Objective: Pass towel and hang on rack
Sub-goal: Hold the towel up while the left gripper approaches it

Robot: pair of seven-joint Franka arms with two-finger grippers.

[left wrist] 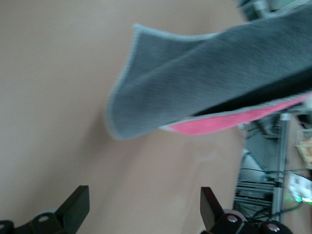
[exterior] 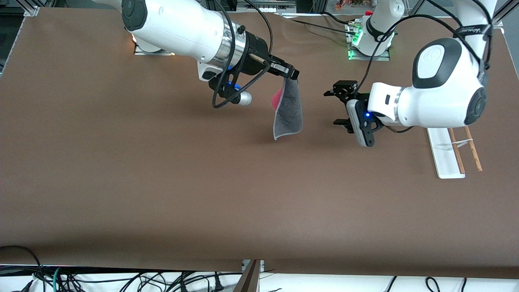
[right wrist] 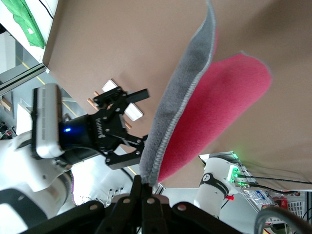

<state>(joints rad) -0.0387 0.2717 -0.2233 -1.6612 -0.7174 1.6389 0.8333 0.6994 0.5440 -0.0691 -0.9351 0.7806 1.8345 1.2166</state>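
Observation:
The towel (exterior: 288, 109) hangs in the air over the middle of the table, grey side toward the front camera with a bit of pink-red showing. My right gripper (exterior: 292, 75) is shut on its top corner. In the right wrist view the towel (right wrist: 214, 102) dangles from the right gripper (right wrist: 147, 187), folded with grey outside and pink inside. My left gripper (exterior: 335, 106) is open beside the towel, a short gap away, with nothing between its fingers. The left wrist view shows the towel (left wrist: 195, 87) ahead of the open left gripper (left wrist: 145, 204). The rack (exterior: 446, 156) stands at the left arm's end, partly hidden under that arm.
The brown table (exterior: 162, 182) stretches wide toward the front camera. The left arm's base (exterior: 367, 40) glows green at the table's back edge. Cables (exterior: 121, 280) lie below the front edge.

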